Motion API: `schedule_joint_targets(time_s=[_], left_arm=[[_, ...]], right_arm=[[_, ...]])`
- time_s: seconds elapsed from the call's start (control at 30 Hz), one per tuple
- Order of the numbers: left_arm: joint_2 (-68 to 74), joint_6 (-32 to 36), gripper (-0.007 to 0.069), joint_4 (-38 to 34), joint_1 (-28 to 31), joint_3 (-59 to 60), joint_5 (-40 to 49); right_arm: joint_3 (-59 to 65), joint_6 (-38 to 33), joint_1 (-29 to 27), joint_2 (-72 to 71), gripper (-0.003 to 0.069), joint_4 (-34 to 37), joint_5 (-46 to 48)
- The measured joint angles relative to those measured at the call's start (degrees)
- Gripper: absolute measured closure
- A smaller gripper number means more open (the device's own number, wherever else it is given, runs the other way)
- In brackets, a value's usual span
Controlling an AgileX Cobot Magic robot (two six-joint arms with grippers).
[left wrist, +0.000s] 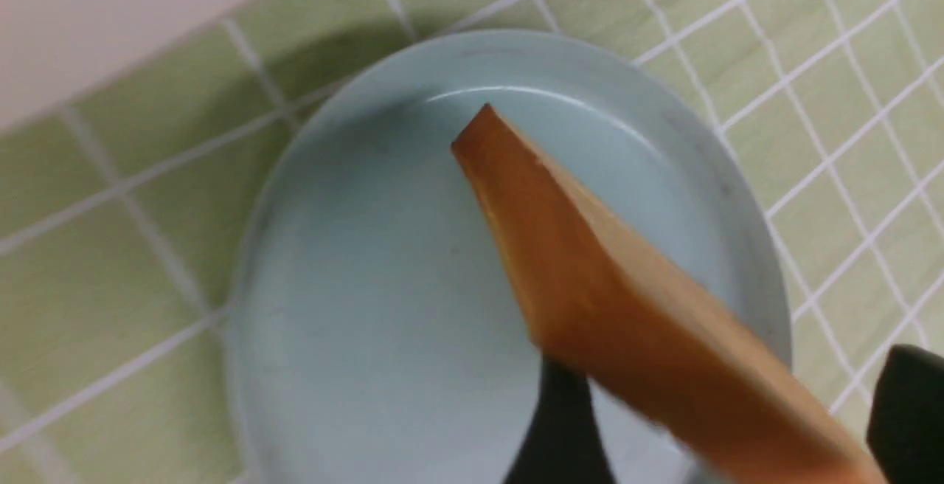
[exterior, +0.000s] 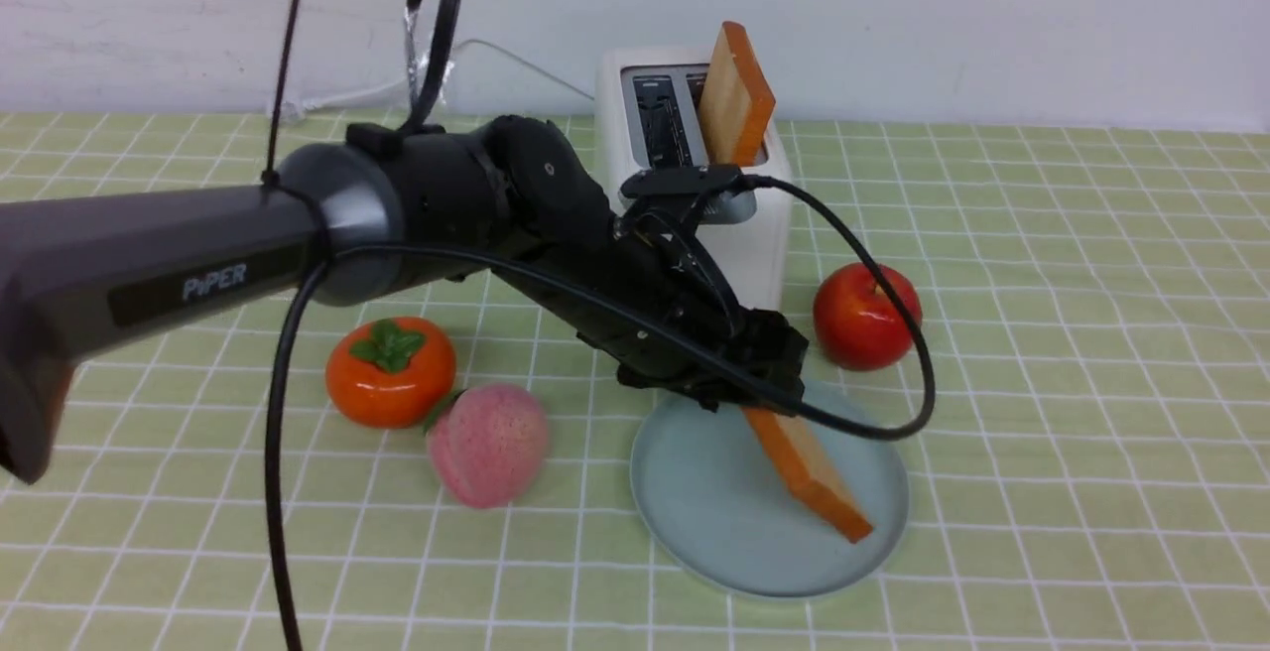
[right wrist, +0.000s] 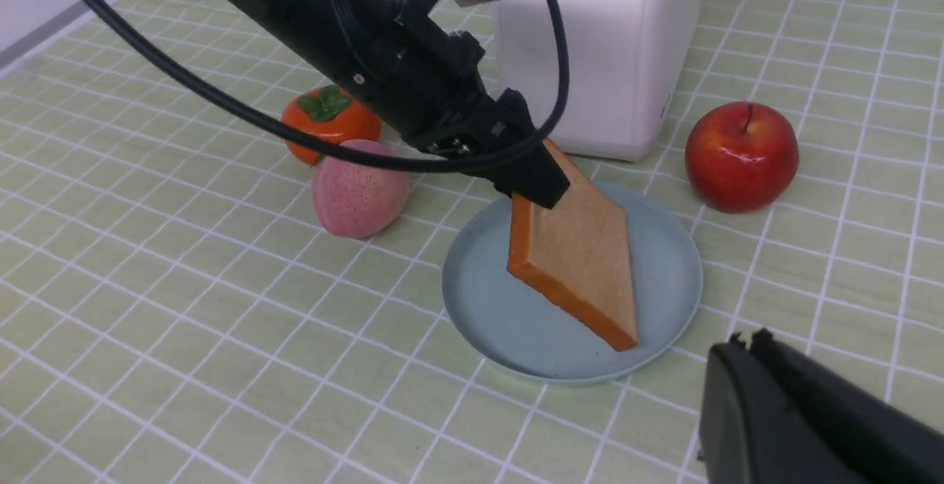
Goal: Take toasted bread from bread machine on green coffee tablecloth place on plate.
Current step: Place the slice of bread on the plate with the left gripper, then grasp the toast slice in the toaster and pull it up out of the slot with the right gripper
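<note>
Golden toast (exterior: 806,464) tilted over plate (exterior: 695,517), top hidden

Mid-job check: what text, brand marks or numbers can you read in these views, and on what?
"PiPER": white lettering on a black panel on the dark grey left arm.
No other text: none shows on the boxy white toaster or the round pale blue-green plate.
</note>
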Motion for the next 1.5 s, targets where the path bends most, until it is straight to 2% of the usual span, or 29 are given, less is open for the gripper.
schedule_joint_targets(time_s=[0.17, 0.2, 0.3, 0.33, 0.37, 0.43, 0.47, 0.5, 0.57, 0.67, 0.87, 0.93, 1.0, 1.03, 1.13, 1.33, 1.5], left_arm=[[-4.08, -8.61, 0.009, 11.42, 0.0, 0.0, 3.35], [-4.22, -8.99, 0.0092, 11.42, 0.0, 0.0, 3.57], [-6.14, -13.39, 0.0144, 16.33, 0.0, 0.0, 7.66], [-7.68, -15.25, 0.0225, 17.85, 0.0, 0.0, 11.14], [-8.09, -15.55, 0.025, 18.07, 0.0, 0.0, 11.49], [-10.12, -16.44, 0.037, 18.63, 0.0, 0.0, 14.34], [-12.47, -16.65, 0.051, 18.8, 0.0, 0.13, 15.9], [-15.34, -16.64, 0.0591, 18.93, 0.0, 0.51, 16.71], [-19.87, -16.64, 0.0638, 18.94, 0.0, 1.73, 16.73], [-26.53, -16.64, 0.0638, 18.99, 0.0, 4.97, 15.23], [-50.83, -13.93, 0.0638, 18.55, 0.0, 24.44, 2.11], [-55.71, -13.37, 0.0638, 18.32, 0.0, 29.0, -0.18], [-67.03, -12.55, 0.0638, 18.23, 0.0, 39.57, -6.5], [-67.03, -12.55, 0.0638, 18.23, 0.0, 39.57, -6.98], [-81.47, -10.3, 0.0638, 18.18, 0.0, 51.62, -15.74], [-94.49, -9.83, 0.0638, 18.18, 0.0, 63.05, -24.17], [-96.87, -9.83, 0.0638, 18.18, 0.0, 66.75, -24.91]], right_arm=[[0.0, 0.0, 0.0, 0.0, 0.0662, 0.0, -0.12], [0.0, 0.0, 0.0, 0.0, 0.0661, 0.0, -0.2], [0.0, 0.0, 0.0, 0.0, 0.0661, 0.0, -0.56], [0.0, 0.0, 0.0, 0.0, 0.0661, 0.0, -0.71], [0.0, 0.0, 0.0, 0.0, 0.0661, 0.0, -0.71], [0.0, 0.0, 0.0, 0.06, 0.0661, 0.0, -0.71], [-0.14, 0.0, 0.05, 0.42, 0.0661, 0.0, -0.65], [-0.42, 0.0, 0.12, 0.95, 0.0661, 0.0, -0.54], [-1.35, 0.0, 0.12, 2.75, 0.0659, 0.0, -0.2], [-2.68, 0.0, 0.12, 5.26, 0.0659, 0.0, 0.59], [-4.44, -1.3, 0.12, 15.46, 0.0657, 3.0, -0.88], [-4.59, -3.3, 0.12, 17.97, 0.0657, 4.91, -1.44], [-5.93, -8.71, 0.12, 24.57, 0.0655, 10.55, -1.79], [-6.29, -10.14, 0.12, 25.7, 0.0655, 11.44, -1.86], [-11.49, -16.74, 0.12, 36.61, 0.0655, 17.69, -2.4], [-22.31, -19.01, 0.62, 51.33, 0.0648, 19.27, -2.7], [-32.91, -19.33, 5.1, 61.21, 0.0635, 16.5, -7.44]])
